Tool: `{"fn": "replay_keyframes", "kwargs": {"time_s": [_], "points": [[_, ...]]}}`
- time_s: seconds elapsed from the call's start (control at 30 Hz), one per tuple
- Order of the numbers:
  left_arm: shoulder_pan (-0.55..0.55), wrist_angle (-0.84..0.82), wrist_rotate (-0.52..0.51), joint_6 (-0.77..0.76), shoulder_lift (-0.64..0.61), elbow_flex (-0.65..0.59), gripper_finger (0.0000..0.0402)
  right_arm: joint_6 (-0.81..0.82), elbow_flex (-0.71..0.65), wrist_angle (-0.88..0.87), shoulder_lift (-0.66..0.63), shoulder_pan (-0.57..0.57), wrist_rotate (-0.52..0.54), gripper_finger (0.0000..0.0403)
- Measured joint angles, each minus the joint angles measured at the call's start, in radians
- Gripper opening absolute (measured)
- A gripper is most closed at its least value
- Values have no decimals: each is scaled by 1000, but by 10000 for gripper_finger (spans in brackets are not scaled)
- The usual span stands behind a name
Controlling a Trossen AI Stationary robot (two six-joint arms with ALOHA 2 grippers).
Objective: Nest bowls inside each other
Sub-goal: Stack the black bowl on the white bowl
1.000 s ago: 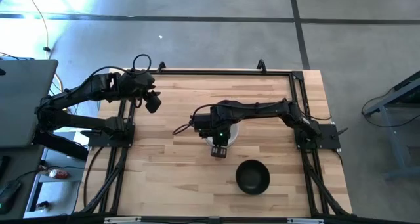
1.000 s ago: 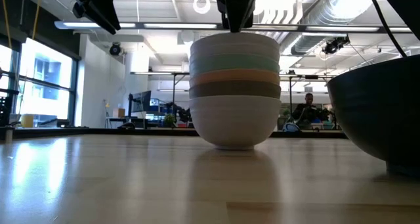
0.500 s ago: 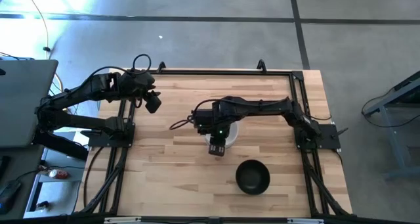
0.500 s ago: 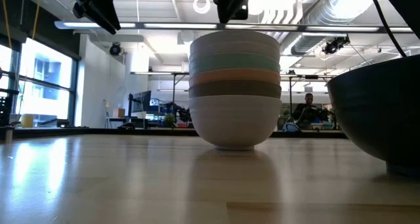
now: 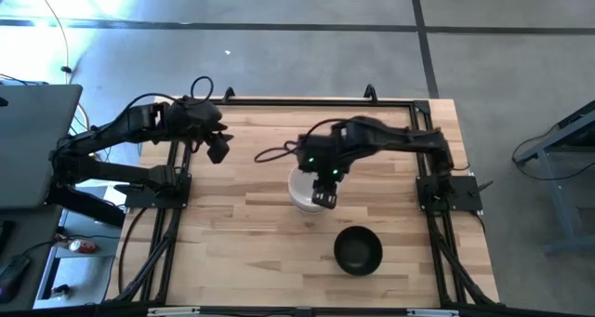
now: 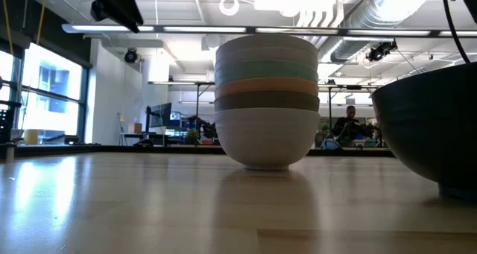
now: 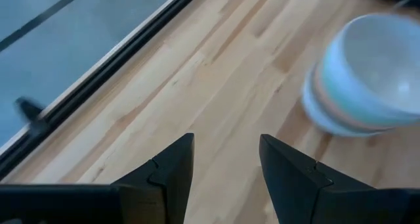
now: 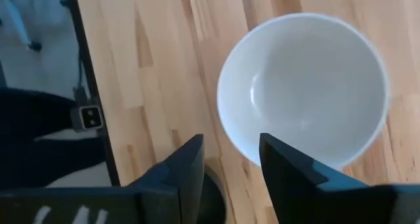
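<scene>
Fingers of right gripper (image 5: 324,198) parted, holding nothing, hovering above the stack of bowls (image 5: 302,191) near table (image 5: 242,233) centre; topmost bowl white. Black bowl (image 5: 358,250) sits apart from stack, at about 5 o'clock of it. Left gripper (image 5: 218,148) waits at 10 o'clock, fingers parted, empty.

- A robotics lab or open industrial workspace.
- Exposed ducts (image 6: 373,16) and strip lights (image 6: 186,28) hang from the ceiling.
- Desks with monitors (image 6: 160,114) stand behind the wooden workbench (image 5: 251,215).
- A person (image 6: 349,124) sits in the background.
- The floor (image 5: 279,57) is bare concrete.
</scene>
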Motion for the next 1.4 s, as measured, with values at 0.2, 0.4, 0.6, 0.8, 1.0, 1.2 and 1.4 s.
{"fn": "replay_keyframes", "kwargs": {"time_s": [0.2,0.4,0.6,0.8,1.0,1.2,1.4], "points": [[-39,92,25,18,0,0,164,54,-4,2,-81,4,24,140],[-42,92,24,16,0,0,164,127,-134,2,-177,40,13,140],[-42,92,20,-5,0,0,164,225,-417,1,-312,76,19,140],[-43,93,19,-43,0,0,164,336,-701,154,-464,137,-5,140],[-51,104,19,-71,0,0,164,465,-919,295,-559,221,-44,140],[-55,114,19,-90,0,0,164,524,-1017,319,-569,293,-60,140],[-55,114,17,-106,1,0,164,559,-1058,352,-568,313,-39,140]]}}
